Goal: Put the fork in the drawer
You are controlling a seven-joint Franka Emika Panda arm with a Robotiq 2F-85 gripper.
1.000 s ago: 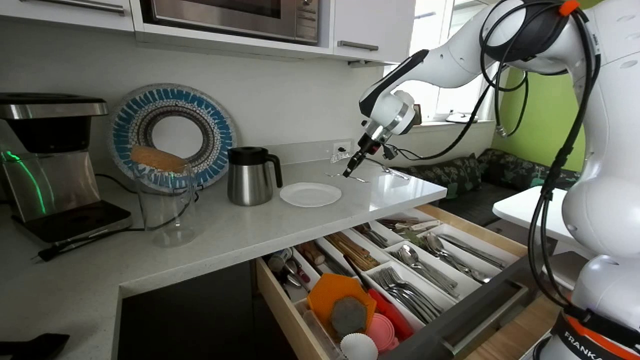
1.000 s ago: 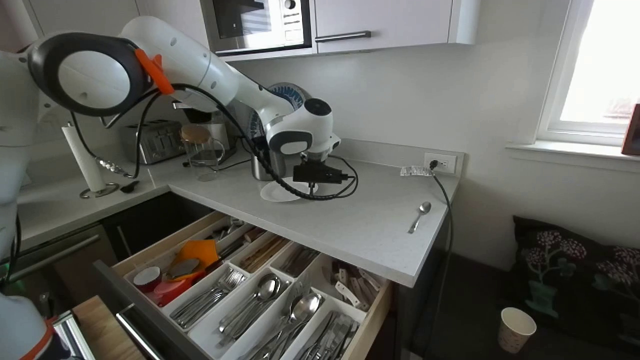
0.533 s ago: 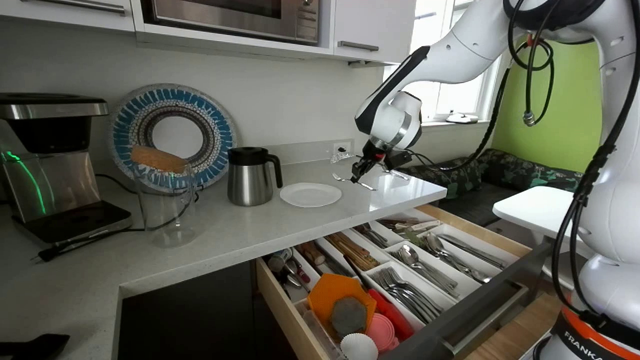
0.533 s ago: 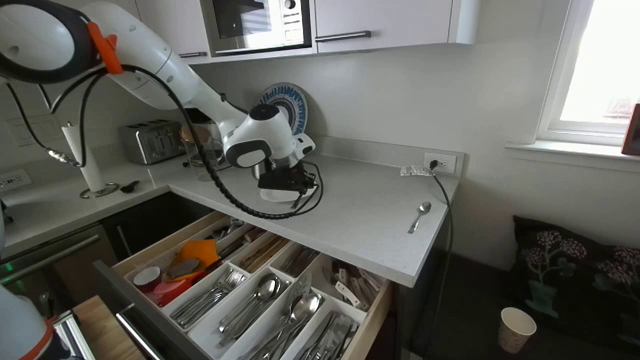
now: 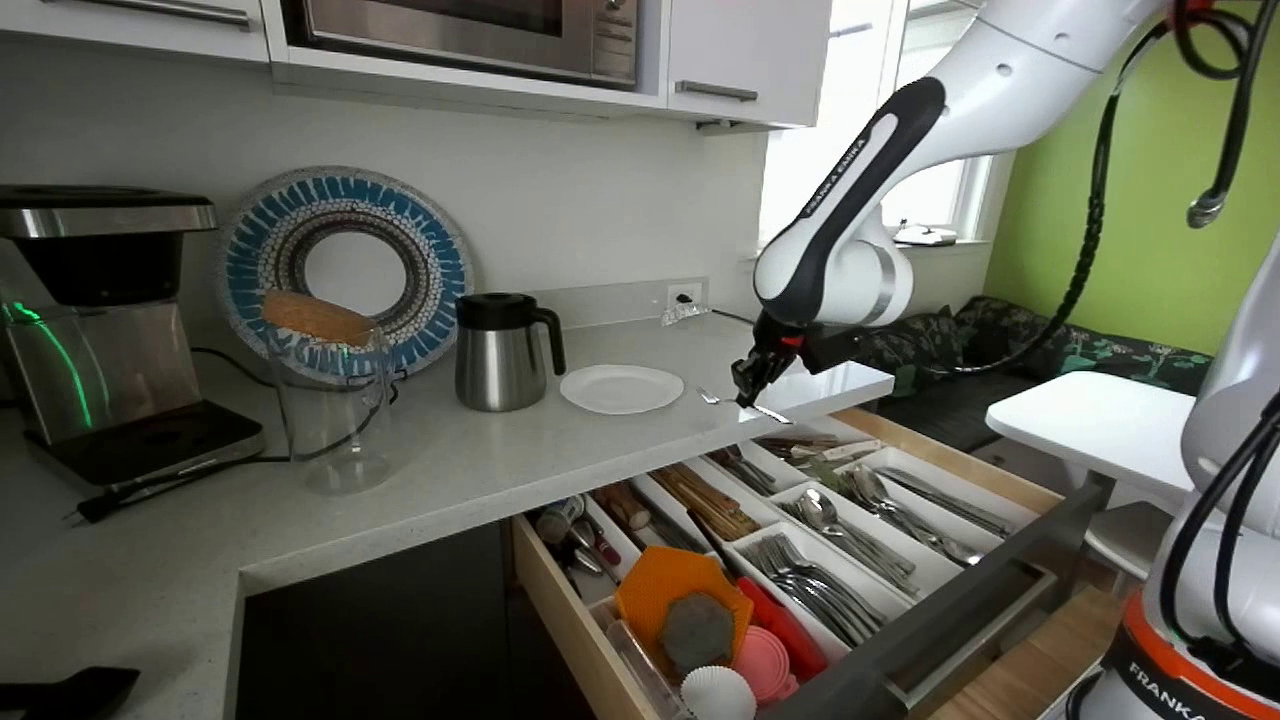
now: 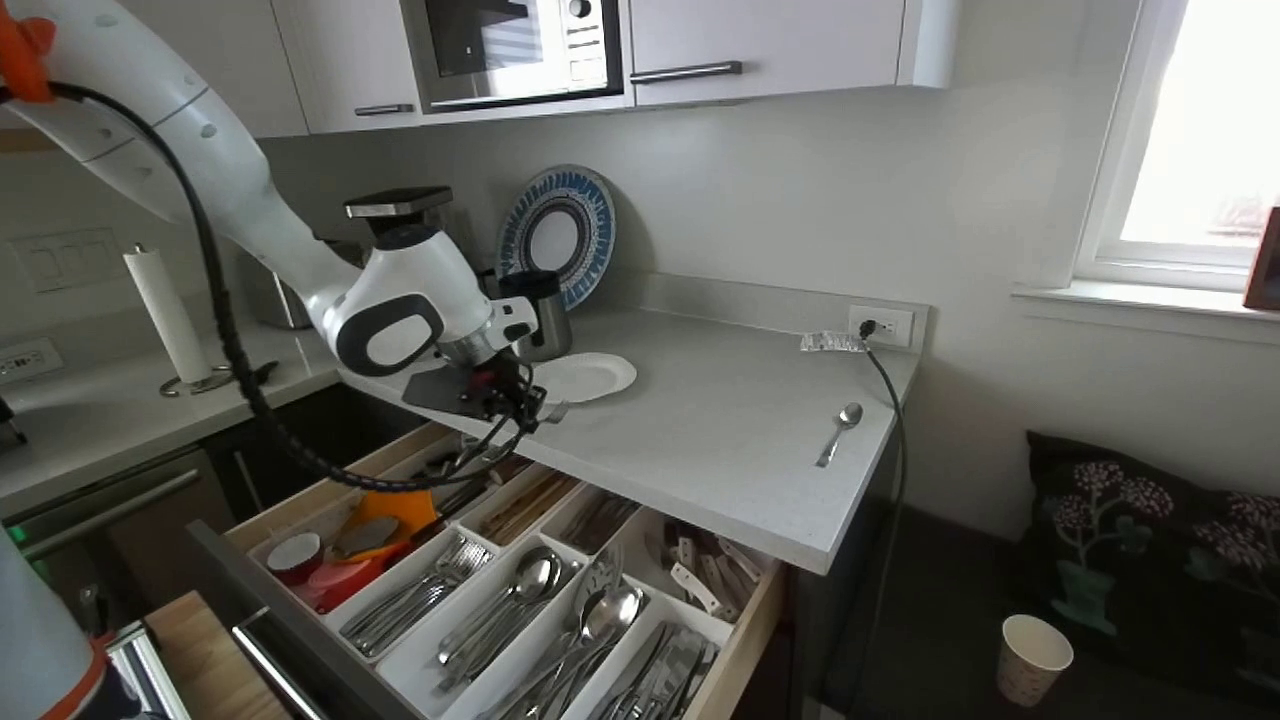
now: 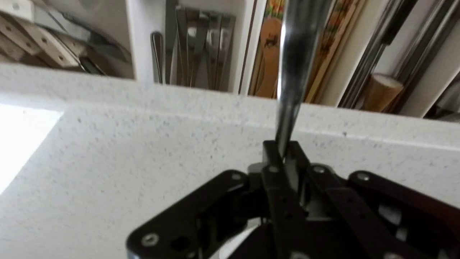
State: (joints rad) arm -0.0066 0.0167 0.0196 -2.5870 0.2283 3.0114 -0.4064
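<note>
Fork [image 7: 297, 61] pinched fast in my claw [image 7: 283, 147], I hold it near the edge of the desk [image 6: 740, 430], near the white plate [image 5: 621, 389], with its handle pointing toward the pulled-out drawer [image 5: 575, 620].

The jaws are gripping one fork [image 7: 297, 54]. The surface [image 6: 720, 420] is carrying one spoon [image 6: 847, 419], one white plate [image 5: 620, 388], one steel jug [image 5: 502, 352], one brown-topped glass jug [image 5: 335, 410], one blue-patterned disc [image 5: 352, 270] and one coffee maker [image 5: 105, 365]. One drawer [image 5: 950, 452] is holding one orange hexagon [image 5: 655, 590] and cutlery [image 5: 815, 587] overlapping too much for counting. One paper cup [image 6: 1030, 662] and one microwave [image 5: 460, 30] are showing.
</note>
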